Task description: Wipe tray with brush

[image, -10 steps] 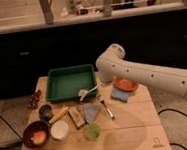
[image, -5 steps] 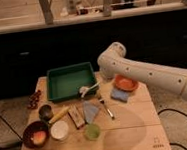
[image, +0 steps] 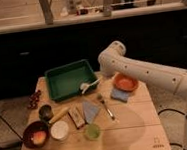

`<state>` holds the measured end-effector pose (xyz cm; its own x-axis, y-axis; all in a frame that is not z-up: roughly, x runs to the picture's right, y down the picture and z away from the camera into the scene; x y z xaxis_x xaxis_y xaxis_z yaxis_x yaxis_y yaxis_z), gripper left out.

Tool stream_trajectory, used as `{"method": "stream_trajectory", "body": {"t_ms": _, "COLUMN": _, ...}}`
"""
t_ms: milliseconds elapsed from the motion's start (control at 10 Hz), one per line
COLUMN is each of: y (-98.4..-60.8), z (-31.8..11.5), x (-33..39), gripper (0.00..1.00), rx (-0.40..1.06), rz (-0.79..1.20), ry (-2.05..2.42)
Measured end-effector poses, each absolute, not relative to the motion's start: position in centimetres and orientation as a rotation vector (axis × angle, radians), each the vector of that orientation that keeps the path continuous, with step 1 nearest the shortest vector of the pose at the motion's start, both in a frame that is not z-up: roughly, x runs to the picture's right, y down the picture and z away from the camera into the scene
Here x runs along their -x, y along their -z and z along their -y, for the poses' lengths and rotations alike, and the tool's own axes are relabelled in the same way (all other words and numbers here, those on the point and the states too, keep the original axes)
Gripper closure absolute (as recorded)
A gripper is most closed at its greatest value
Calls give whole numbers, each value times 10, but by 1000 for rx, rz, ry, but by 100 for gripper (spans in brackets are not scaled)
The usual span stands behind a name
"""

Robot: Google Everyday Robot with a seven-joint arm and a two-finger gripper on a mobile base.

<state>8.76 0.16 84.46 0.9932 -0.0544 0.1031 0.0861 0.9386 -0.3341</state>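
Brush lies just left of my gripper, its rounded head over the near right corner of the green tray and its thin handle slanting back toward the gripper. My gripper apparently grasps it by its thin handle, but I cannot tell how wide the gripper stands. The orange bowl sits to its right, and the fork lies in front of it.

No legible text in view.
One small dark printed mark sits on the tabletop near its front right corner; it is too small to read as letters or a logo. The pincer is at the right edge of the tray, just beside the brush. Nothing readable can be made out on any of these.
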Motion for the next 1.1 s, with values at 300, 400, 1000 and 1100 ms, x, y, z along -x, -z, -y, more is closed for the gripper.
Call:
{"method": "stream_trajectory", "body": {"t_ms": 300, "y": -838, "z": -2, "x": -82, "gripper": 100, "rx": 327, "rz": 127, "ry": 84}}
{"method": "stream_trajectory", "body": {"t_ms": 400, "y": -824, "z": 1, "x": -77, "gripper": 100, "rx": 323, "rz": 155, "ry": 91}}
{"method": "stream_trajectory", "body": {"t_ms": 1000, "y": -785, "z": 13, "x": -59, "gripper": 100, "rx": 276, "rz": 230, "ry": 147}}
{"method": "stream_trajectory", "body": {"t_ms": 1100, "y": -785, "z": 17, "x": -56, "gripper": 100, "rx": 269, "rz": 233, "ry": 146}}
